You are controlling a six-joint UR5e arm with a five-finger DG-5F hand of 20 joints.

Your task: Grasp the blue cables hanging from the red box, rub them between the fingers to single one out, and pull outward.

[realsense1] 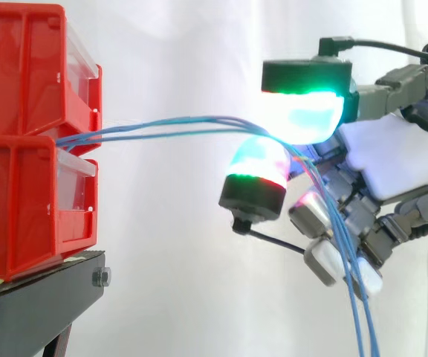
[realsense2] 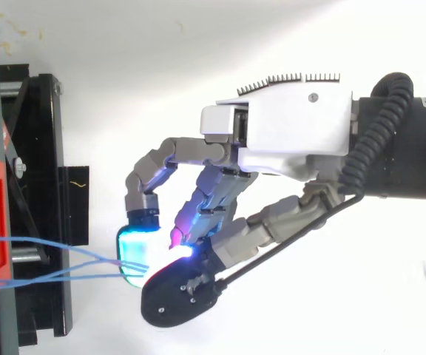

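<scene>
Bins (realsense1: 21, 141) on stand (realsense1: 36, 305) at left; cables (realsense1: 162, 128) from them rightward into hand (realsense1: 392, 160)

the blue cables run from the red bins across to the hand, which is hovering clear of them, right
Not quite: the hand is not clear of them. The side view shows its fingers pinching the blue cables between two glowing pads. The rest holds: the cables run across from the red bins.
</scene>
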